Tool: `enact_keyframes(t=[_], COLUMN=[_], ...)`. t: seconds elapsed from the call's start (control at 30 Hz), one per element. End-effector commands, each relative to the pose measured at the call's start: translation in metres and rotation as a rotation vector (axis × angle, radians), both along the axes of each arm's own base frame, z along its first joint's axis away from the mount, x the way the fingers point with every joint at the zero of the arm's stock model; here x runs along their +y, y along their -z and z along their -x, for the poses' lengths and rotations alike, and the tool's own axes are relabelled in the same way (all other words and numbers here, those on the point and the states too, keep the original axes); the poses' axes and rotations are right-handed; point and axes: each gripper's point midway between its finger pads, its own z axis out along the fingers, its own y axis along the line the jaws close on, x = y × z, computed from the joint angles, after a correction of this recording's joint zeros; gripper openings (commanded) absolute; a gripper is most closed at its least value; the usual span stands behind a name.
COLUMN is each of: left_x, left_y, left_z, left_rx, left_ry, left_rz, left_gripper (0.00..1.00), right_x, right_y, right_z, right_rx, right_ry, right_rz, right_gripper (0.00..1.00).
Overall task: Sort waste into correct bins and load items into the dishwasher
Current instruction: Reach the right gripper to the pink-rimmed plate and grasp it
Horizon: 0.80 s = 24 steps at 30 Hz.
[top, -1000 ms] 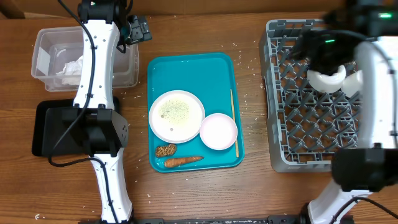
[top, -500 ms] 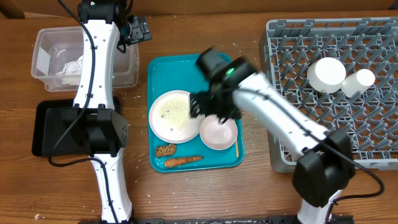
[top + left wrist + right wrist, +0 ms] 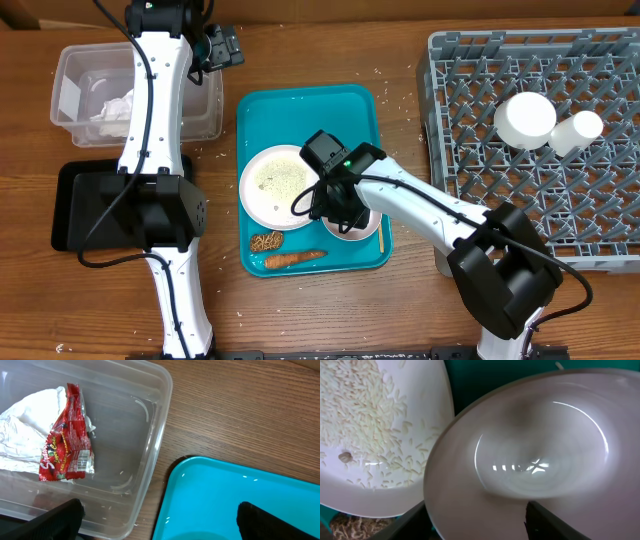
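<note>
My right gripper is low over the teal tray, open, its jaws straddling the near rim of a small white bowl. That bowl fills the right wrist view, one finger outside it and one over its inside. Beside it lies the white plate with loose rice. A brown food piece and a carrot piece lie on the tray's front. My left gripper is open and empty above the clear tub, which holds a red-and-white wrapper and napkins.
The grey dish rack at the right holds an upturned white bowl and a cup. A chopstick lies along the teal tray's right side. The black tray sits in front of the tub.
My right arm swung from the dish rack, where the bowl and cup stay, over to the teal tray and came down on the small bowl. The left arm has not moved.
</note>
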Motion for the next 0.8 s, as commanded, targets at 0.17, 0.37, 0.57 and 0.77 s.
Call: enact_keyframes(t=[0.17,0.37,0.57,0.77], left_x=[-0.002,-0.003,-0.002,-0.002], left_y=[0.002,0.002,0.002,0.002], left_z=[0.001,0.001,0.001,0.001], left_rx=[0.004,0.005,0.005,0.005], left_ry=[-0.016,-0.014,-0.014,-0.014], left_rz=[0.012,0.012,0.012,0.012], left_gripper=[1.00,1.00,1.00,1.00], right_x=[0.011,0.019,0.004,-0.098], right_y=[-0.006,-0.038,-0.107,-0.178], right_z=[0.001,-0.009,-0.034,-0.074], right_rx=[-0.010,-0.030,-0.105,-0.235], right_ry=[-0.058,-0.090,-0.140,0.053], right_rz=[-0.046,-0.081,-0.107,0.054], right_gripper=[0.26,0.04,0.04,0.04])
